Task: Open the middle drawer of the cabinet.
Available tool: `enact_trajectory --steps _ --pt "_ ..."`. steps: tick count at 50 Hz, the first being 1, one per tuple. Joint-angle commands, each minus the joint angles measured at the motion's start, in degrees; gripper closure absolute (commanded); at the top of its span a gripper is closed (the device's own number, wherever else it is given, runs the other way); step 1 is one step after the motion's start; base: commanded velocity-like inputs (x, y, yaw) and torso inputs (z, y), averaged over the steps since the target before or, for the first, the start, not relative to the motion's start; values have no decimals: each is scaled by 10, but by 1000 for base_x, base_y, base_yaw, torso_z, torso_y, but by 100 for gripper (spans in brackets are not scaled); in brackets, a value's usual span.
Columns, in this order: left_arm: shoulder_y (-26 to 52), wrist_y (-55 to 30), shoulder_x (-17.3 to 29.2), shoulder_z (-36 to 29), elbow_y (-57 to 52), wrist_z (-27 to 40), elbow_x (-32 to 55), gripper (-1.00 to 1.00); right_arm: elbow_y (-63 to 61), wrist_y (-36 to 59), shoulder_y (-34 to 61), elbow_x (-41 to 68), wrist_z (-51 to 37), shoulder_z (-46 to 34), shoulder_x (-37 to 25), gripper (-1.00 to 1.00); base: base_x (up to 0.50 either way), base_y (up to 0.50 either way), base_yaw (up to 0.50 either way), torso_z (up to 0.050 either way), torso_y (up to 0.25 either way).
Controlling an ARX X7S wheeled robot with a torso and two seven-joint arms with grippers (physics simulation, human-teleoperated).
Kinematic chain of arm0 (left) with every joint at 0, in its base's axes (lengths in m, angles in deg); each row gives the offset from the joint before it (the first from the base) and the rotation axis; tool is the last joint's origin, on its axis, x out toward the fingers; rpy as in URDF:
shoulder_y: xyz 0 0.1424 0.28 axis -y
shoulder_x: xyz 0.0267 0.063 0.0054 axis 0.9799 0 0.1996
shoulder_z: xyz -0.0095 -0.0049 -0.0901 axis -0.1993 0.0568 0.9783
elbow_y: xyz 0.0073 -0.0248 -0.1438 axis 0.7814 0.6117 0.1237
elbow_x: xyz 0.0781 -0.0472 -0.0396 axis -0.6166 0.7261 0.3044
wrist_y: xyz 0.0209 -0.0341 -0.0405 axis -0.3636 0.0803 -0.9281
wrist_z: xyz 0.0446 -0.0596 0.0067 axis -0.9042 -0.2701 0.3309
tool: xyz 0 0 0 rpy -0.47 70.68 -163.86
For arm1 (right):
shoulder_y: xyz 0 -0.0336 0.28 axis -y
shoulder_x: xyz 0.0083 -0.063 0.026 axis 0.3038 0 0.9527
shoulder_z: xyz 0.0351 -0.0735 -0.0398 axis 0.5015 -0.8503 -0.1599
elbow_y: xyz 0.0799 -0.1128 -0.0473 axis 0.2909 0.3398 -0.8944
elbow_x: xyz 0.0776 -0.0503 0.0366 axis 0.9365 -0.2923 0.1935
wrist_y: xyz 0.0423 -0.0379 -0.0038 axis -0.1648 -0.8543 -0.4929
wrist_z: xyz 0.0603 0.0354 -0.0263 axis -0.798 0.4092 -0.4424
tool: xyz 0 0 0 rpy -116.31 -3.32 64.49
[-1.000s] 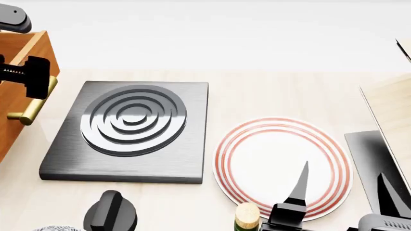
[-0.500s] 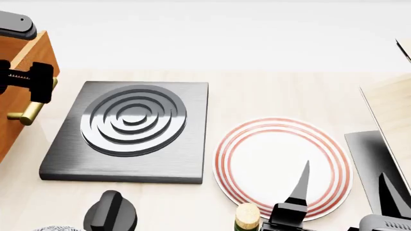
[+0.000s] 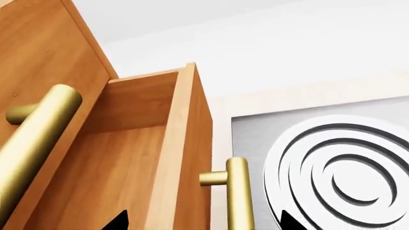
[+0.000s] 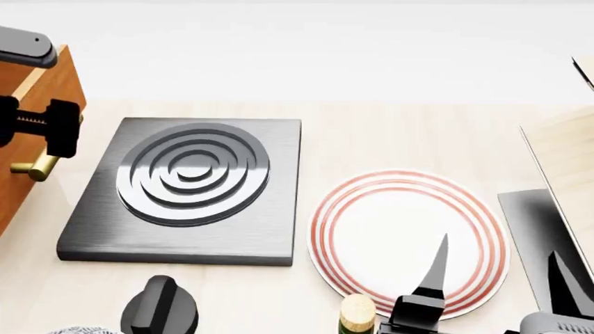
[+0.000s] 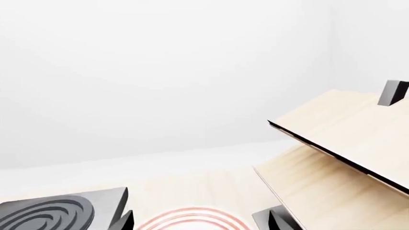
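The orange-brown cabinet (image 3: 38,48) stands at the far left of the head view. Its middle drawer (image 3: 191,158) stands partly pulled out, and its box interior shows. Its brass bar handle (image 3: 240,191) also shows in the head view (image 4: 35,168). My left gripper (image 3: 203,224) is open, with one jaw on each side of the drawer front and handle and not touching the bar. It sits over the handle in the head view (image 4: 33,132). Another drawer's brass handle (image 3: 38,139) is close by. My right gripper (image 4: 496,278) is open and empty over the plate.
A grey hotplate (image 4: 186,188) lies right of the cabinet. A white plate with red rings (image 4: 408,240) lies right of that. A black knobbed object (image 4: 160,306) and a cork-topped bottle (image 4: 357,313) are near the front. A pale wood rack (image 4: 566,160) and a dark panel (image 4: 533,229) are at the right.
My left gripper has slid a little down along the drawer handle in the head view. The drawer and the right arm have not visibly moved.
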Motion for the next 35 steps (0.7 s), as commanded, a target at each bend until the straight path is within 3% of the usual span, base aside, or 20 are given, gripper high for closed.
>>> enact_trajectory --steps 1,35 --pt "-6 1 -5 25 7 -5 -28 -100 6 -1 -5 5 -1 -4 -1 -100 0 0 0 0 0" --pt "-22 -4 -16 158 8 -16 -166 -100 12 -7 -7 6 0 -7 -3 -100 0 0 0 0 0"
